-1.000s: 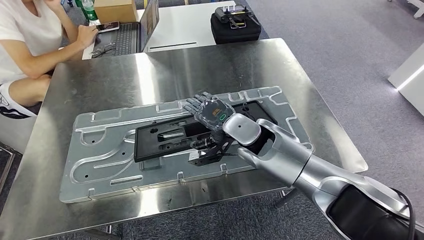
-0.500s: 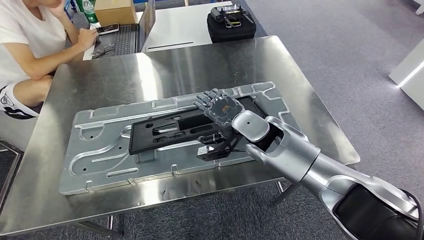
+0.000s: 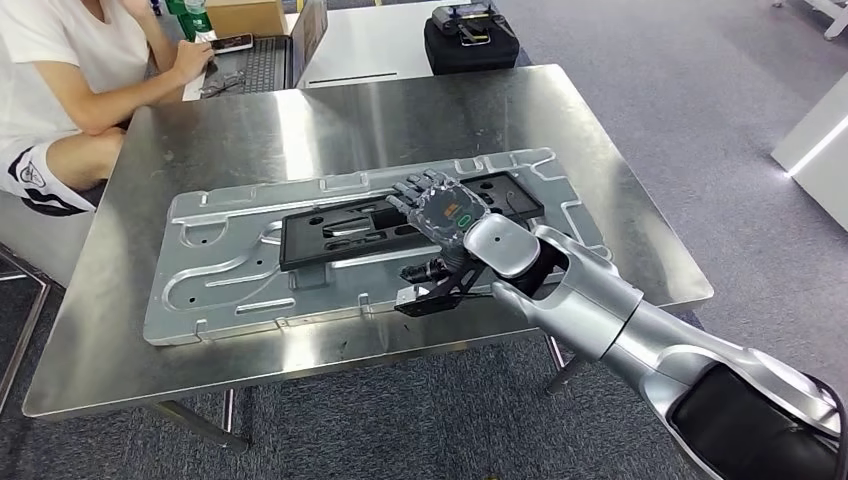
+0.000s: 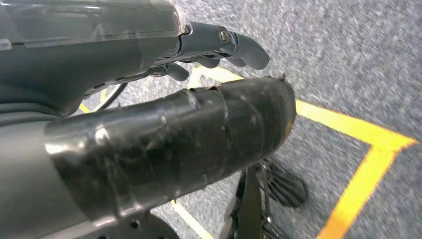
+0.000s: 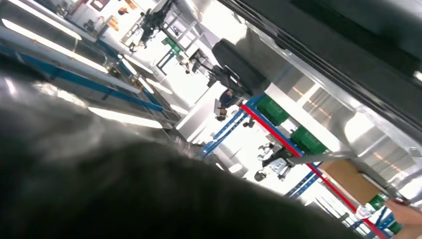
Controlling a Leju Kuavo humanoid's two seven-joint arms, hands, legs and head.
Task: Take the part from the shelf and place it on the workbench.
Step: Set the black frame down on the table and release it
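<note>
The part, a large grey metal panel (image 3: 230,270) with a long black plate (image 3: 330,235) on its middle, lies flat on the steel workbench (image 3: 330,120). My right hand (image 3: 440,215) is on the panel's right half. Its fingers lie across the black plate, and its thumb reaches down at the panel's near edge, but it does not grip the part. In the right wrist view the hand is a dark blur. My left hand (image 4: 149,144) hangs low over grey carpet with its fingers apart and nothing in it.
A person (image 3: 60,60) in a white shirt sits at the bench's far left corner, beside a laptop (image 3: 270,50). A black case (image 3: 472,40) stands on the white table (image 3: 370,45) behind the bench. Grey carpet lies to the right.
The whole picture has shifted, so the camera has moved. My right hand has drawn back towards the panel's near edge, and the panel still lies on the bench.
</note>
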